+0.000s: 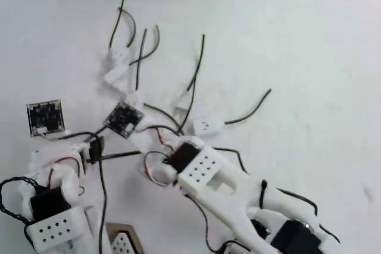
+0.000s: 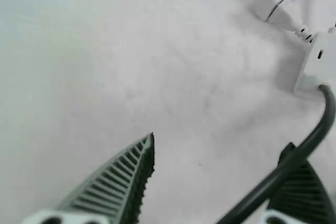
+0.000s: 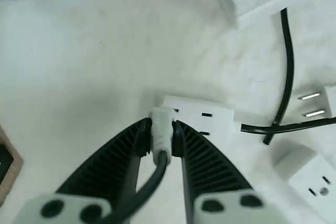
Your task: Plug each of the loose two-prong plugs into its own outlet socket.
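Right hand (image 3: 160, 127): narrow, clamped on a small white two-prong plug (image 3: 160, 136). The plug's black cord (image 3: 149, 182) trails back between the fingers.

The plug sits over the left part, near the far end, of a flat white outlet block (image 3: 202, 121), which lies on the white surface (image 1: 309, 57). The prongs are hidden, so I cannot tell whether they are seated. One slot pair on the block's face shows unfilled, just beside the plug.

Key relation: the block lies beneath the fingertips and to their right, and the plug's long axis runs in line with the hand. Judgement: any further push goes along that axis. The block looks unfixed and could slide away.

Left hand (image 2: 220, 145): wide, gripping nothing; a black cable (image 2: 294, 161) crosses one finger. A second white outlet block (image 2: 319, 61) lies ahead of it, apart. The right arm is the nearer to a finish.

A spare white plug with bare metal prongs (image 3: 316, 103) lies off to the side, unplugged.
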Tool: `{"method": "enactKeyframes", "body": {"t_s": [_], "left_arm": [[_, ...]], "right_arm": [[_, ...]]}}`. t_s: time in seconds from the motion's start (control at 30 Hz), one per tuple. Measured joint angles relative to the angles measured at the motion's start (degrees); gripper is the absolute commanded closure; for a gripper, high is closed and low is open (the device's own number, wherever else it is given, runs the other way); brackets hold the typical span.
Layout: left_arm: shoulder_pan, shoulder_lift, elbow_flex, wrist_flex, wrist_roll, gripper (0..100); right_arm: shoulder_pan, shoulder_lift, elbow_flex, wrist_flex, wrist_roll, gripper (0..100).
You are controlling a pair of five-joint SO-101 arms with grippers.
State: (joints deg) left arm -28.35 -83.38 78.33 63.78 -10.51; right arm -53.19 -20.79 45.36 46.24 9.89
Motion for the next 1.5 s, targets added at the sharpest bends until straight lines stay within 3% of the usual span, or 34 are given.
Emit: {"method": "enactKeyframes", "body": {"t_s": [0.3, 1.27, 1.5], "left_arm": [[0.0, 0.0, 0.88, -0.09, 0.0, 64], [0.0, 0.0, 0.97, -0.18, 0.0, 64], [0.0, 0.0, 0.97, -0.18, 0.0, 64]], "right_arm": [[0.18, 2.81, -0.53, -2.37, 4.48, 98.1], [2.55, 3.34, -1.49, 2.02, 5.01, 98.1], [2.64, 11.16, -1.93, 0.09, 5.01, 98.1]]}}
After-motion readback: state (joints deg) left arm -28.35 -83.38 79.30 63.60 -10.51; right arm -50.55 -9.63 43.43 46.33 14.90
